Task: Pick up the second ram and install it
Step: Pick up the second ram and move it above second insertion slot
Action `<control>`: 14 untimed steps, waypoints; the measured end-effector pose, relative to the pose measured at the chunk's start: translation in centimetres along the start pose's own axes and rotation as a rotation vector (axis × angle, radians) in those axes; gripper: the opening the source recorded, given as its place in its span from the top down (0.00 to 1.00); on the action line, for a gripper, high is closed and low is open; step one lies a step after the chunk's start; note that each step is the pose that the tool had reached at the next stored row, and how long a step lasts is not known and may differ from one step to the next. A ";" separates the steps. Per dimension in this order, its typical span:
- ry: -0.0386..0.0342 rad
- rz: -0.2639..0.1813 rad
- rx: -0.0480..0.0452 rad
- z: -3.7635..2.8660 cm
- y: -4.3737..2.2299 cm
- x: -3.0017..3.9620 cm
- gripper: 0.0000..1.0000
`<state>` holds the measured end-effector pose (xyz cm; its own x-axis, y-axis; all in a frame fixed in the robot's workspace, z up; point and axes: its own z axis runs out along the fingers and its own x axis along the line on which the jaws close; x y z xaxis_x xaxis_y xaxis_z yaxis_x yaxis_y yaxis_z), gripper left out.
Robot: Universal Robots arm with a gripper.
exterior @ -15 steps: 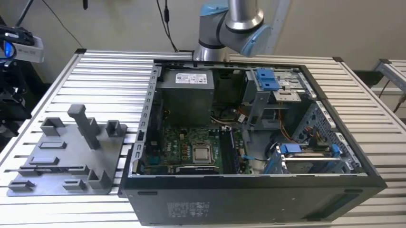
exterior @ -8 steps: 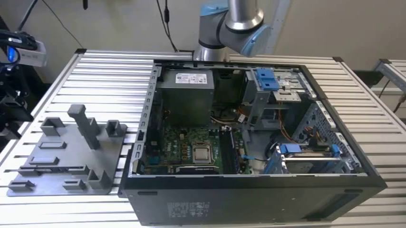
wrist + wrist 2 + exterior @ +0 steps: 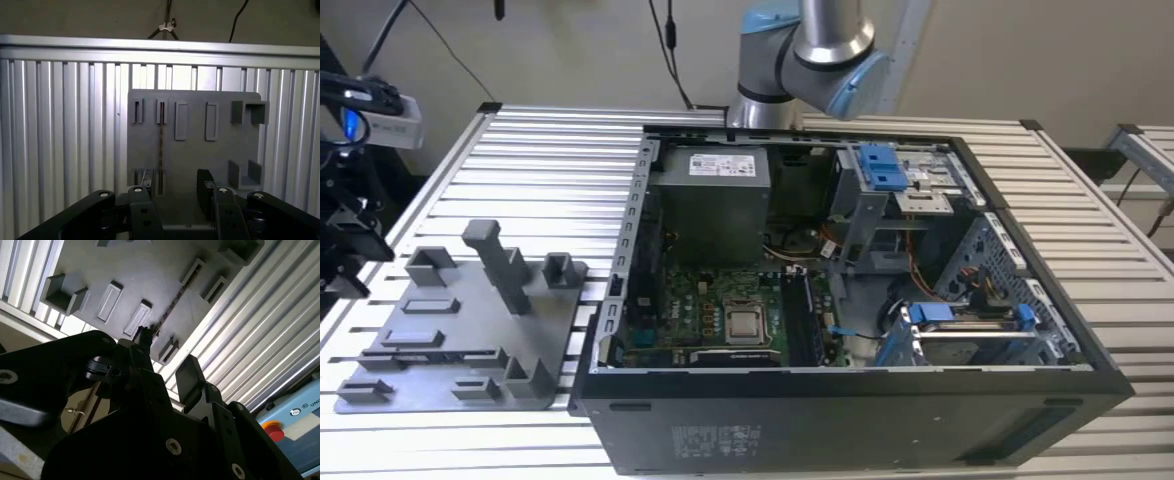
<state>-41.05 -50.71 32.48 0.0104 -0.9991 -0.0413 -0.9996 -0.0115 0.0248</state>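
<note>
The second ram (image 3: 161, 145) stands on its edge in a slot of the grey fixture plate (image 3: 220, 155), so it appears as a thin dark line. In the second wrist view the ram (image 3: 172, 302) runs across the plate (image 3: 150, 270) toward one black finger (image 3: 145, 337). My gripper (image 3: 175, 186) hovers above the plate's near end, open, with nothing between its fingers. The ram's near end lies in the gap, closer to one finger (image 3: 145, 192) than to the other. In the exterior view the plate (image 3: 454, 330) lies at the left of the table.
An open computer case (image 3: 1067, 330) lies on the slatted aluminium table (image 3: 547, 150), right of the plate, with the motherboard (image 3: 707, 315) and its memory slots (image 3: 809, 318) exposed. Upright blocks (image 3: 494, 262) rise from the plate. A red button (image 3: 272, 429) sits beyond the table.
</note>
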 end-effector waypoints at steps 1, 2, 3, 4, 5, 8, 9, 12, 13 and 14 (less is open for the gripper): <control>0.0000 -0.001 0.0001 0.11 0.00 0.00 0.52; -0.0001 -0.001 0.0001 0.22 0.02 -0.01 0.52; 0.0000 -0.002 0.0001 0.32 0.03 -0.02 0.52; 0.0000 -0.002 0.0003 0.43 0.05 -0.02 0.52; 0.0000 -0.003 0.0003 0.52 0.06 -0.01 0.52; 0.0001 -0.005 0.0002 0.78 0.09 -0.01 0.52; 0.0001 -0.005 0.0002 0.87 0.09 0.00 0.52; 0.0002 -0.007 0.0001 1.10 0.09 0.01 0.52; 0.0002 -0.007 0.0001 1.17 0.09 0.01 0.52; 0.0002 -0.007 0.0000 1.25 0.09 -0.01 0.52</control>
<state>-41.17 -50.65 31.24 0.0171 -0.9990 -0.0413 -0.9995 -0.0182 0.0245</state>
